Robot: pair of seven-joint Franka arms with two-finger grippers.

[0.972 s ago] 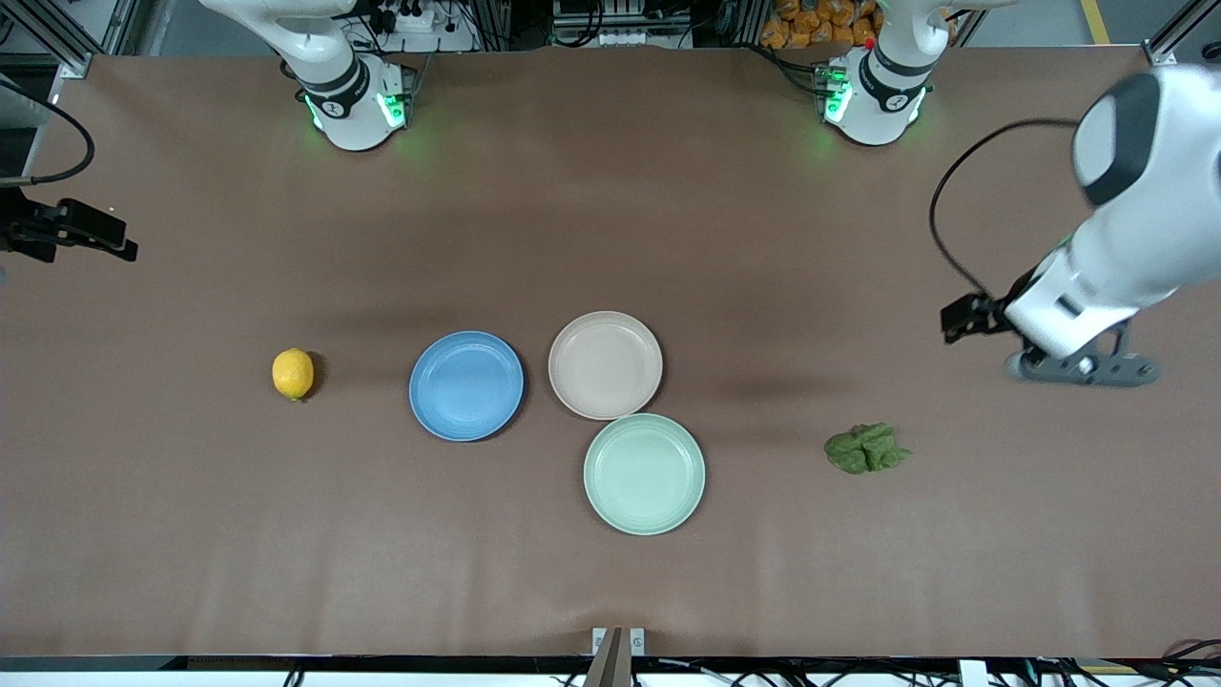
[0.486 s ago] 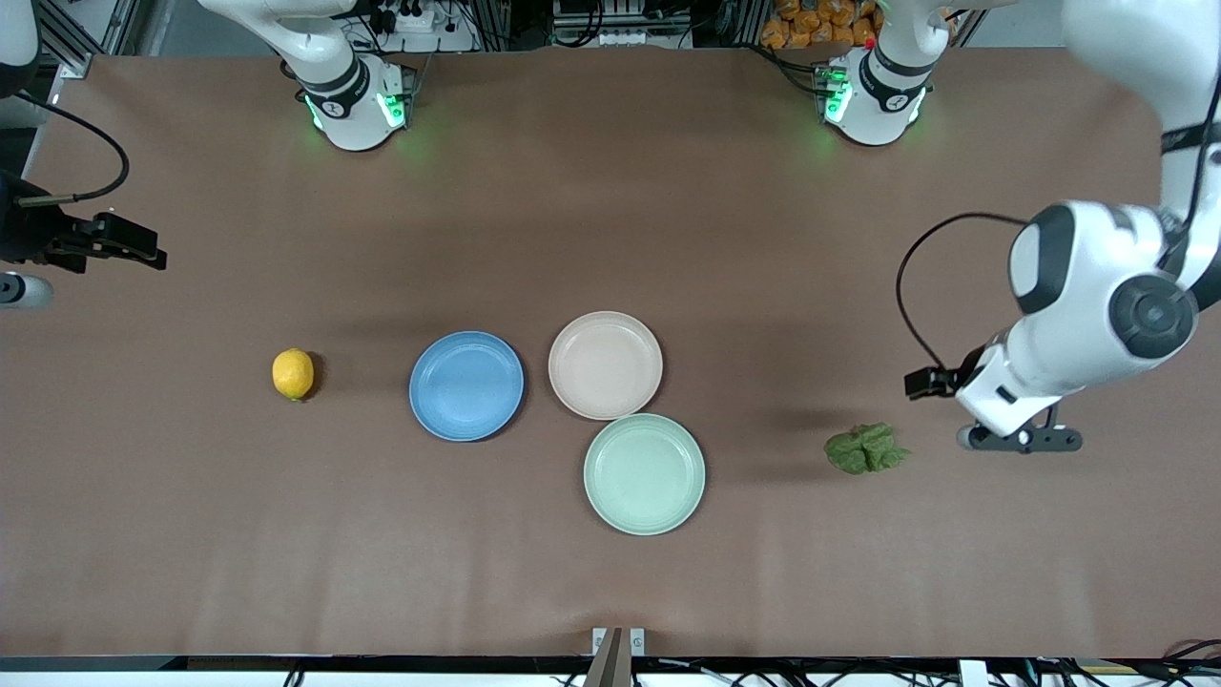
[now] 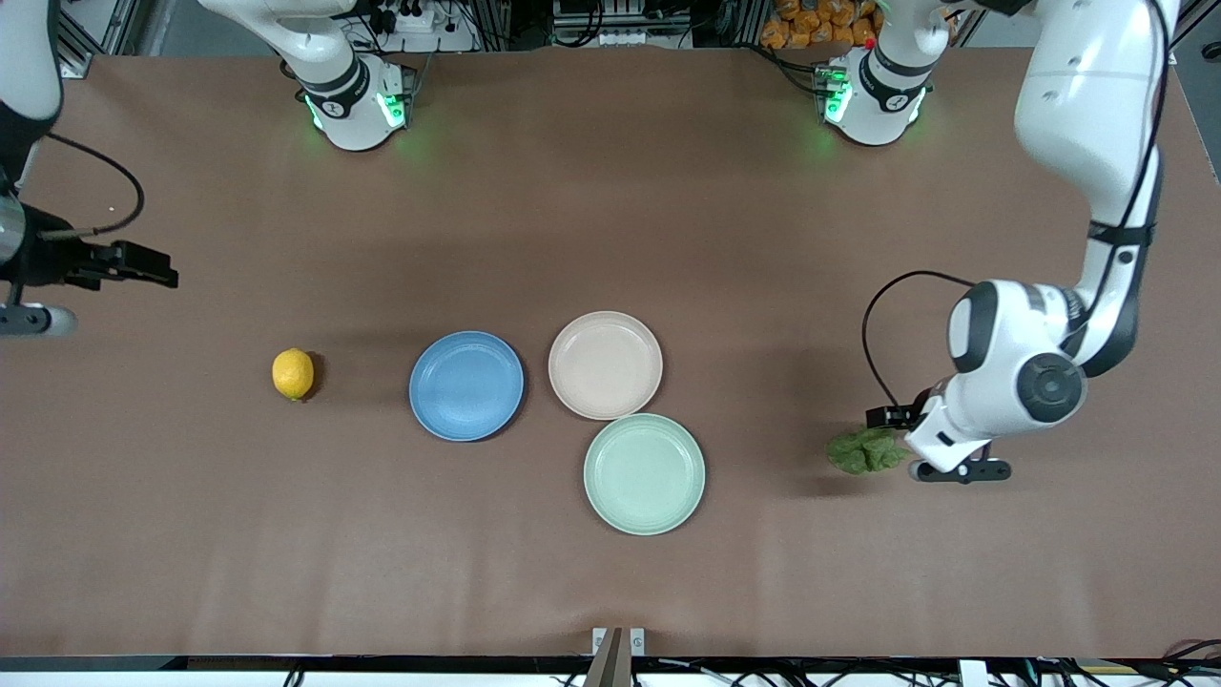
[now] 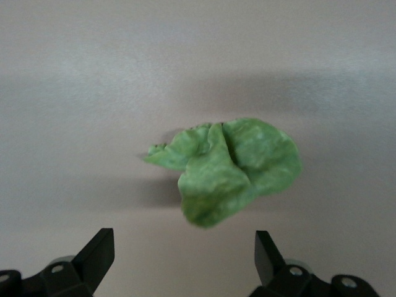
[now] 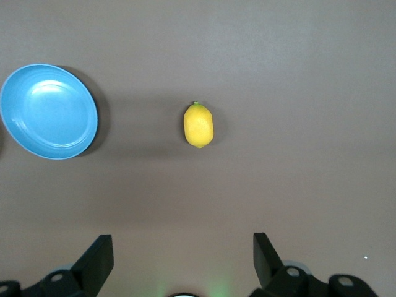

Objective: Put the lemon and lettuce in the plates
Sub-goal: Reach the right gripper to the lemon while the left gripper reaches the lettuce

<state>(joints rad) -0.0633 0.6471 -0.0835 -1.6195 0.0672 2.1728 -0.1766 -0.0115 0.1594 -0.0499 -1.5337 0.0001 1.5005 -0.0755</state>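
The lemon (image 3: 293,373) lies on the table toward the right arm's end, beside the blue plate (image 3: 466,385). The beige-pink plate (image 3: 605,364) sits next to the blue one. Both plates are empty. The lettuce (image 3: 863,450) lies toward the left arm's end. My left gripper (image 3: 940,448) hangs right beside the lettuce, open and empty; in the left wrist view (image 4: 184,247) the lettuce (image 4: 229,170) lies just ahead of the open fingers. My right gripper (image 3: 29,286) is over the table's edge, open and empty; its wrist view (image 5: 184,247) shows the lemon (image 5: 198,125) and blue plate (image 5: 48,111).
A pale mint-green plate (image 3: 644,473), empty, touches the beige-pink plate and lies nearer the front camera. The arm bases (image 3: 355,105) stand along the table's top edge. Bare brown table lies around the lemon and the lettuce.
My left arm has swung down and toward the lettuce, ending beside it. My right gripper has drifted a little over the table toward the lemon. The objects have not moved.
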